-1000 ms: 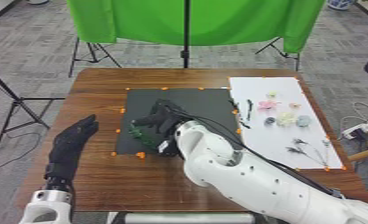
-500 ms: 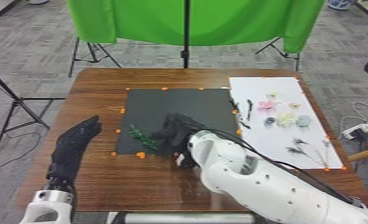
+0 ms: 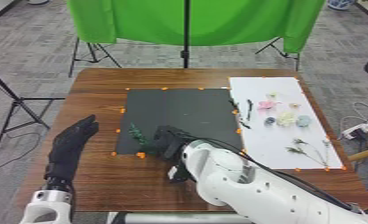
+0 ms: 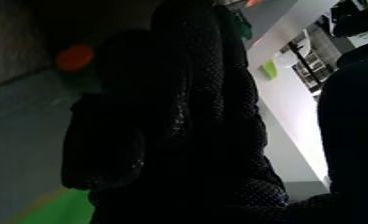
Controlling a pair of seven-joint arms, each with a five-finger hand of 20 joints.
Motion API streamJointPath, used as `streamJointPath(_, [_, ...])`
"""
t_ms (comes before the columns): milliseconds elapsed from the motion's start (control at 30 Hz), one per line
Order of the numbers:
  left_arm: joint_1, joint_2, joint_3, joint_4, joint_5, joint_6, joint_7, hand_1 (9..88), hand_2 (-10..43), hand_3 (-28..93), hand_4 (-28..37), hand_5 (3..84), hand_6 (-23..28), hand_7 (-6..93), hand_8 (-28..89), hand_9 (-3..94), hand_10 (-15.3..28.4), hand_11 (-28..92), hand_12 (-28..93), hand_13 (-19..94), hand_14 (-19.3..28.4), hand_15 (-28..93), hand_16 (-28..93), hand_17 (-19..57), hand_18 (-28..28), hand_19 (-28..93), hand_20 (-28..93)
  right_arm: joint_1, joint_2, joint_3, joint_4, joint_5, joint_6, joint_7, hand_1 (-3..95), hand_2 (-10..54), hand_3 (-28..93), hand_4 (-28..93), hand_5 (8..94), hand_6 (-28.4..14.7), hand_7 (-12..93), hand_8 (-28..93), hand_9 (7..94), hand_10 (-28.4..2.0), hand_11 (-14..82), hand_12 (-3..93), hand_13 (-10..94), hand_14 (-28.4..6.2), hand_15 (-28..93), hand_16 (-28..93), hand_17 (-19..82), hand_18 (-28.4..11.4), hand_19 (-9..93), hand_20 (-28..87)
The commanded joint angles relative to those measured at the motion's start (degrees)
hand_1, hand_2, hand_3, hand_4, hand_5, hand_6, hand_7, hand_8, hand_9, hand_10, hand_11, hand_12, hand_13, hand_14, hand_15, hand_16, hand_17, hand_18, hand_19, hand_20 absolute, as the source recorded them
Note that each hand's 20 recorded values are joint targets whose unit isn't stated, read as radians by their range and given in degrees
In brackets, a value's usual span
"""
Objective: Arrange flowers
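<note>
1. An open left hand [image 3: 72, 142] is held over the left side of the brown tabletop [image 3: 189, 77], its fingers straight and nothing grasped, beside the black mat [image 3: 176, 100].
2. The right hand [image 3: 169, 140] is positioned at the lower part of the mat, its arm extended from the lower right. It is nearly closed; whether anything is held in it cannot be told.
3. A green sprig [image 3: 137, 135] is seen at the mat's lower left, just beside the right hand; whether the two are touching cannot be made out.
4. On the white sheet [image 3: 251, 85], to the right of the mat, a pink flower [image 3: 267, 104], a cream flower [image 3: 287, 119], a pale blue flower [image 3: 303, 121] and a gray-blue flower [image 3: 269, 121] are set out near one another.
5. Dark green sprigs [image 3: 250, 105] are laid near the sheet's left edge, while thin-stemmed flowers [image 3: 296, 150] are placed toward its near end.
6. The mat is edged by orange markers [image 3: 140, 155]; beyond the tabletop, a green cloth [image 3: 198, 22] is hung.
</note>
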Motion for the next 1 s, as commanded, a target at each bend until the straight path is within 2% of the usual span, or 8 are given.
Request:
streamJointPath(33, [1.1, -0.42, -0.59, 0.75, -4.69, 2.84, 1.22, 24.0, -4.1, 66, -22.4, 45.7, 3.7, 11.1, -4, 41.9, 12.2, 14, 17, 29, 15.9, 15, 6, -0.2, 13.8, 4, 19, 0.1, -0.2, 0.7, 0.0, 5.2, -1.5, -2.2, 19.3, 2.2, 60, -12, 79.6, -3.3, 14, -8, 87.2, -15.1, 32.6, 24.2, 91, -6.1, 51, 32, 63, -13.3, 93, 49])
streamJointPath(133, [1.5, -0.56, -1.09, 1.01, -8.09, 3.51, 2.15, 23.8, -3.9, 66, -22.6, 46.0, 3.6, 11.4, -4, 42.1, 12.2, 14, 17, 29, 16.0, 16, 6, -0.2, 13.8, 4, 19, 0.3, 0.7, 3.4, -1.8, 7.8, -5.3, -1.8, 19.9, 2.4, 59, -12, 77.2, -3.0, 13, -8, 87.0, -15.4, 32.0, 24.2, 91, -6.4, 51, 32, 62, -14.0, 93, 49])
streamJointPath(233, [2.3, -0.64, -1.72, 1.16, -12.39, 6.47, 3.77, 23.4, -3.6, 66, -23.0, 46.1, 3.6, 11.7, -4, 42.5, 12.2, 15, 17, 30, 16.2, 17, 6, -0.1, 13.8, 5, 19, 1.6, 1.5, 5.4, -3.7, 7.4, -5.2, -1.8, 20.5, 2.7, 59, -12, 75.5, -2.8, 12, -8, 86.8, -15.6, 30.8, 24.0, 90, -6.8, 51, 32, 62, -14.3, 93, 48])
streamJointPath(333, [3.1, -0.81, -2.42, 1.01, -13.96, 8.62, 4.73, 22.8, -3.6, 66, -23.5, 46.3, 3.6, 12.0, -4, 42.7, 12.4, 15, 17, 30, 16.2, 18, 5, -0.1, 13.8, 5, 19, 5.0, 1.8, 4.4, -4.5, 5.3, -4.2, -3.2, 20.7, 3.0, 59, -12, 73.4, -3.0, 12, -8, 87.2, -15.4, 30.9, 24.2, 91, -6.7, 51, 32, 62, -14.4, 93, 48])
streamJointPath(567, [2.6, -0.4, -2.04, 1.06, -13.74, 8.13, 4.55, 22.3, -3.7, 67, -24.1, 46.4, 3.5, 12.4, -4, 42.8, 12.2, 16, 17, 30, 16.0, 18, 5, -0.1, 13.8, 5, 19, 16.3, -4.7, -1.2, 3.0, 4.2, -16.1, -4.9, 20.1, 3.9, 59, -11, 65.5, -2.7, 9, -8, 88.9, -14.6, 35.8, 24.6, 92, -6.6, 55, 32, 63, -14.8, 93, 53])
streamJointPath(667, [2.2, -0.26, -1.59, 0.97, -12.53, 7.42, 4.39, 22.3, -3.6, 67, -24.2, 46.3, 3.5, 12.5, -4, 42.8, 12.3, 16, 17, 30, 16.1, 18, 5, 0.0, 13.8, 5, 19, 19.3, -8.3, -2.6, 7.5, 6.5, -21.5, -4.2, 20.0, 5.0, 59, -10, 57.9, -2.6, 7, -8, 90.2, -14.3, 37.5, 24.7, 93, -6.1, 57, 32, 65, -15.1, 93, 56])
streamJointPath(767, [2.7, -0.26, -1.61, 0.71, -11.38, 6.96, 4.32, 22.2, -3.6, 67, -24.1, 46.3, 3.5, 12.4, -4, 42.9, 12.3, 16, 17, 30, 16.0, 18, 5, 0.0, 13.7, 5, 19, 20.9, -10.8, -3.7, 10.4, 7.4, -23.7, -4.0, 19.7, 5.7, 59, -10, 54.2, -2.7, 6, -8, 90.9, -14.0, 38.7, 24.9, 93, -6.0, 58, 32, 66, -15.3, 93, 58])
streamJointPath(1000, [2.7, -0.14, -1.18, 0.64, -11.47, 7.08, 4.62, 22.2, -3.6, 67, -24.1, 46.2, 3.5, 12.4, -4, 42.8, 12.3, 16, 17, 30, 16.1, 18, 5, -0.1, 13.7, 5, 19, 22.0, -13.5, -6.0, 12.7, 5.8, -24.7, -5.1, 19.7, 6.3, 59, -10, 50.0, -1.4, 6, -8, 91.3, -13.7, 40.2, 25.0, 94, -5.6, 60, 32, 67, -15.4, 93, 61])
